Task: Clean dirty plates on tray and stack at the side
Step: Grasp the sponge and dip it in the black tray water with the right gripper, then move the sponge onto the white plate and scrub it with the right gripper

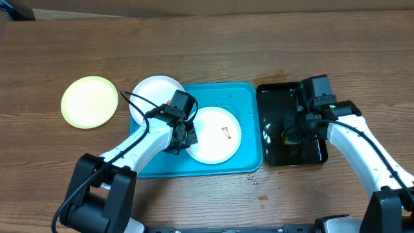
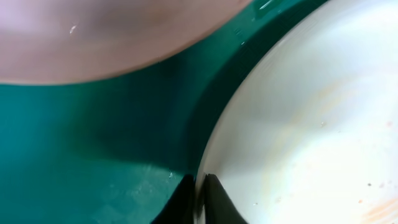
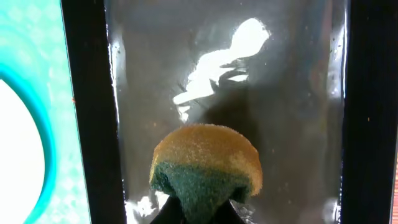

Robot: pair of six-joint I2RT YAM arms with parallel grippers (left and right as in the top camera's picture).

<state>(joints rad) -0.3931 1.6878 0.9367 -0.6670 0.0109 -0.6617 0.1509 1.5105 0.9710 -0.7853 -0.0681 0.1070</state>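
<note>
A white plate (image 1: 217, 134) with a brown-red smear lies in the turquoise tray (image 1: 249, 97). My left gripper (image 1: 183, 138) is shut on this plate's left rim; in the left wrist view the fingers (image 2: 200, 180) pinch the rim of the plate (image 2: 311, 124) over the tray floor (image 2: 93, 155). A second white plate (image 1: 154, 94) sits at the tray's far left corner and shows in the left wrist view (image 2: 112, 37). A pale green-rimmed plate (image 1: 89, 101) lies on the table to the left. My right gripper (image 3: 199, 214) is shut on a yellow-green sponge (image 3: 207, 162) over the black tray.
The glossy black tray (image 1: 275, 152) with wet glints stands right of the turquoise tray; it also shows in the right wrist view (image 3: 280, 74). Small crumbs or droplets (image 1: 259, 181) lie on the wood in front of the trays.
</note>
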